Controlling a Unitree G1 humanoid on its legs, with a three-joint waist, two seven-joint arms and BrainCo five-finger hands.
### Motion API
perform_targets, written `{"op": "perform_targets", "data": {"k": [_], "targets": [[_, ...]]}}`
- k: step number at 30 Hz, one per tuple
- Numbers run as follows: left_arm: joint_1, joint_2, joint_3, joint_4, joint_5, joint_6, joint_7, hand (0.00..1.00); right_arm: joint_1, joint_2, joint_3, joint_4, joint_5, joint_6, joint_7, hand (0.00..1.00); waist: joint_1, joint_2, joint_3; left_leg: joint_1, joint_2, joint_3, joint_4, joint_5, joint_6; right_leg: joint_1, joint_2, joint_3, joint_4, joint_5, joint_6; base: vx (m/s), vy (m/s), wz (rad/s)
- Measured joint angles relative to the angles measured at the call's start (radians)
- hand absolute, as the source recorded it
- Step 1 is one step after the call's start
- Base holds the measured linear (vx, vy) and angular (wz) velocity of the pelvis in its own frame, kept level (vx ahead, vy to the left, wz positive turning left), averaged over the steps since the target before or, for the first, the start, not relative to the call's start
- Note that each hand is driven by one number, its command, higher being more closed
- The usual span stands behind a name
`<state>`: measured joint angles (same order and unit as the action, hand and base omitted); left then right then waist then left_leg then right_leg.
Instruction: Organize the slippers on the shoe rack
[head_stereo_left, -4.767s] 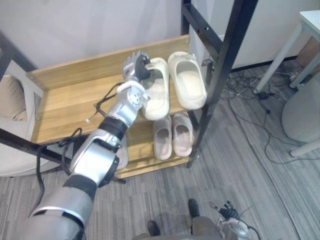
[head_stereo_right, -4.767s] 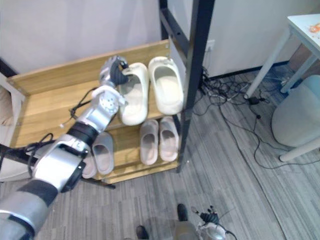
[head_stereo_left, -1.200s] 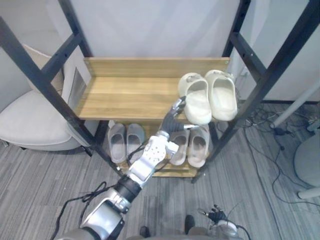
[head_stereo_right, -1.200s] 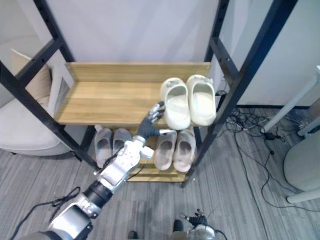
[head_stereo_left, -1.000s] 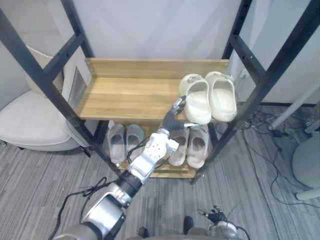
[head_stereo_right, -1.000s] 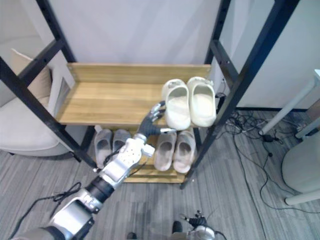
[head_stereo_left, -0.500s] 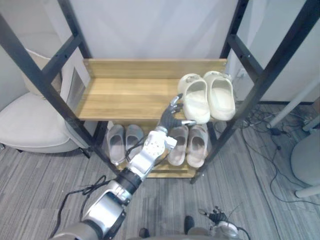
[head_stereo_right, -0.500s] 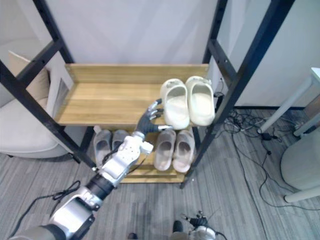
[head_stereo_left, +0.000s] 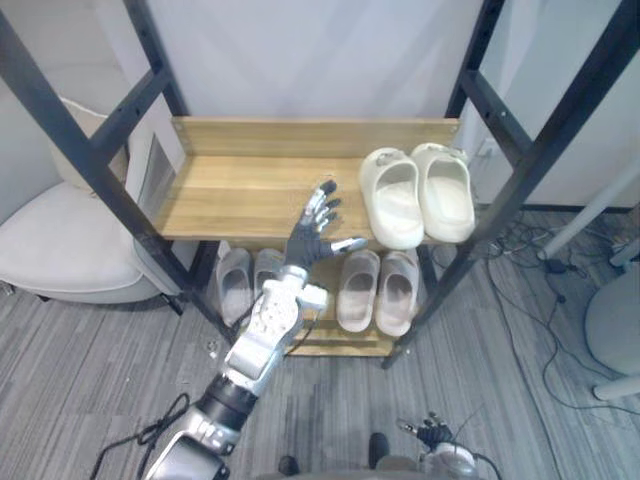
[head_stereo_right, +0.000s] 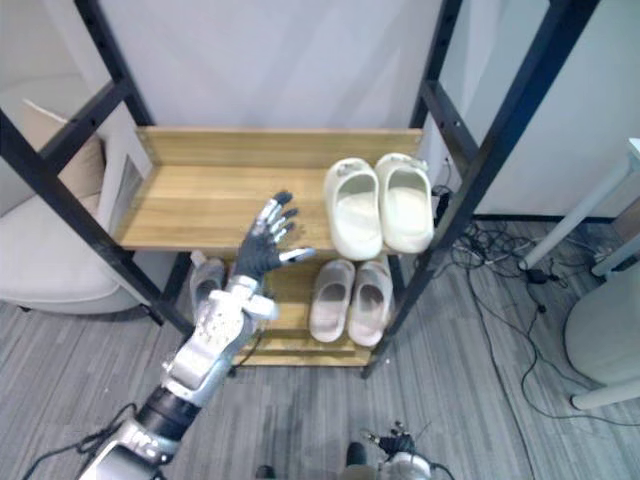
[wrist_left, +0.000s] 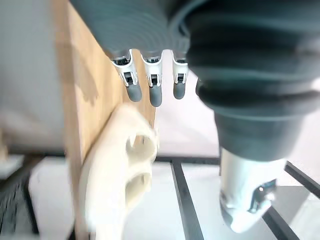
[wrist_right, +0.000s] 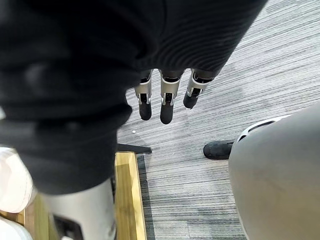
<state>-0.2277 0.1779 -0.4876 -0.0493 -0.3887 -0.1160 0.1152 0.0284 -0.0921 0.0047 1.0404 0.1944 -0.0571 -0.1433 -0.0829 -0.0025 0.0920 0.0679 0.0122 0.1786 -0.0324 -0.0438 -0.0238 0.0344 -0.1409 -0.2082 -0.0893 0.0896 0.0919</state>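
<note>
Grey striped carpet (head_stereo_left: 520, 400) covers the floor before the shoe rack (head_stereo_left: 100, 165), a black metal frame with two wooden shelves.

1. Right hand (wrist_right: 166, 102): low, over the carpet, fingers straight and relaxed, nothing held.
2. Left hand (head_stereo_left: 303, 243): raised in front of the upper shelf's front edge, fingers spread wide, thumb pointing towards the cream slippers (head_stereo_left: 393, 200); nothing held.
3. Lower shelf (head_stereo_left: 345, 345): grey slippers (head_stereo_left: 233, 285) at the left, partly hidden behind the left arm; beige slippers (head_stereo_left: 358, 290) at the right, side by side, toes to the rear.
4. Upper shelf (head_stereo_left: 240, 195): cream slippers paired at the right end, side by side, just beside the right post.
5. White armchair (head_stereo_left: 60, 250): left of the rack.
6. Pale wall (head_stereo_left: 320, 60): behind the rack
</note>
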Motion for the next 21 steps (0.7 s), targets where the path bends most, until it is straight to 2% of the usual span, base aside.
{"op": "perform_targets", "data": {"k": [2, 5, 7, 8, 10, 14, 15, 19, 21], "targets": [[0.085, 0.011, -0.065, -0.006, -0.041, -0.004, -0.064, 0.0, 0.003, -0.008, 0.004, 0.0, 0.0, 0.0, 0.013, 0.0, 0.005, 0.011, -0.012, 0.0, 0.0, 0.0, 0.0, -0.001, 0.0, 0.0, 0.0, 0.0, 0.0, -0.002, 0.001, 0.0, 0.0, 0.0], [0.168, 0.021, -0.119, 0.038, -0.048, -0.003, -0.131, 0.0, 0.004, -0.012, 0.01, 0.002, -0.001, 0.002, 0.023, 0.0, 0.013, 0.016, -0.019, 0.0, 0.002, 0.0, 0.002, -0.001, 0.0, 0.001, 0.002, 0.0, 0.0, -0.003, 0.001, 0.0, 0.0, 0.0], [0.202, 0.026, -0.144, 0.13, -0.047, 0.006, -0.167, 0.0, 0.009, -0.013, 0.013, 0.002, -0.001, 0.007, 0.025, 0.0, 0.018, 0.017, -0.03, -0.001, 0.003, 0.0, 0.003, -0.001, -0.001, 0.001, 0.003, 0.0, 0.0, -0.004, 0.0, 0.0, 0.0, 0.0], [0.214, 0.024, -0.156, 0.248, -0.025, 0.016, -0.186, 0.0, 0.011, -0.015, 0.021, 0.003, -0.002, 0.007, 0.025, 0.0, 0.019, 0.016, -0.035, 0.0, 0.005, -0.001, 0.009, -0.003, -0.003, 0.001, 0.004, -0.001, 0.0, -0.008, -0.001, 0.0, 0.0, 0.0], [0.215, 0.024, -0.159, 0.347, 0.008, 0.02, -0.191, 0.0, 0.011, -0.015, 0.034, 0.003, -0.002, 0.007, 0.025, 0.0, 0.019, 0.014, -0.037, -0.001, 0.006, -0.004, 0.013, -0.003, -0.004, 0.002, 0.004, -0.003, 0.0, -0.009, -0.001, 0.0, 0.0, 0.03], [0.214, -0.02, -0.061, 0.69, 0.182, 0.037, -0.17, 0.0, 0.012, -0.009, 0.04, 0.01, -0.009, 0.006, 0.023, 0.0, 0.019, 0.002, -0.045, -0.003, 0.009, -0.014, 0.018, -0.003, -0.006, 0.005, 0.008, -0.011, 0.0, -0.009, -0.002, -0.01, -0.008, 0.06], [0.212, -0.036, -0.015, 0.789, 0.227, 0.04, -0.146, 0.0, 0.011, -0.004, 0.039, 0.02, -0.01, 0.004, 0.021, 0.0, 0.019, -0.004, -0.047, -0.001, 0.009, -0.022, 0.018, -0.002, -0.007, 0.012, 0.008, -0.018, 0.0, -0.01, -0.003, -0.01, -0.021, 0.14], [0.211, -0.056, 0.123, 0.992, 0.328, 0.052, -0.072, 0.0, 0.011, 0.007, 0.038, 0.043, -0.038, -0.004, 0.006, 0.0, 0.025, -0.022, -0.054, 0.009, 0.012, -0.037, 0.018, -0.001, -0.009, 0.035, 0.01, -0.034, 0.0, -0.019, -0.005, 0.0, -0.017, 0.14], [0.212, -0.057, 0.226, 1.093, 0.368, 0.082, -0.009, 0.0, 0.01, 0.011, 0.038, 0.056, -0.039, -0.004, 0.003, 0.0, 0.029, -0.027, -0.056, 0.013, 0.012, -0.038, 0.018, -0.002, -0.01, 0.037, 0.01, -0.035, 0.0, -0.021, -0.005, 0.0, -0.009, 0.04]]}}
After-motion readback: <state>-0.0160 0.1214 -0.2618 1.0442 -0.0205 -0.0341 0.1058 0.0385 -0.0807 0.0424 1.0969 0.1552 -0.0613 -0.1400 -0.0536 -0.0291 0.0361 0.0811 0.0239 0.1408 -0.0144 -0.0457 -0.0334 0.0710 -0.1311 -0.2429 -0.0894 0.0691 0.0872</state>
